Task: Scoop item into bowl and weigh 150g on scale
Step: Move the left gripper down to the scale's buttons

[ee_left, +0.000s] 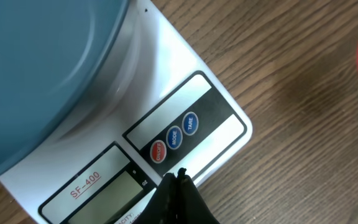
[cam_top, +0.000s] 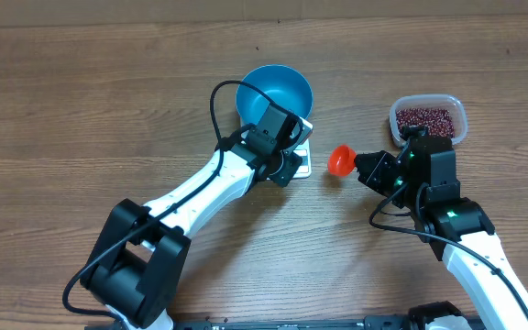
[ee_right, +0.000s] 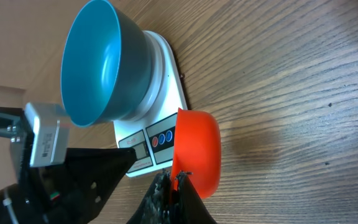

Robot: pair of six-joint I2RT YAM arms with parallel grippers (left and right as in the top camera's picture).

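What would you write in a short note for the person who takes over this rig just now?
The left gripper is shut and holds nothing; its tips are at the button edge of the scale, beside the ON/OFF button. Contact cannot be told.
The right gripper is shut on the orange scoop, between the scale and the clear tub.
The blue bowl stands on the scale and looks empty. The beans lie in the tub.
Done: bowl on scale, scoop in hand.
Left: the display shows no digits; scoop beans into the bowl up to 150 g.
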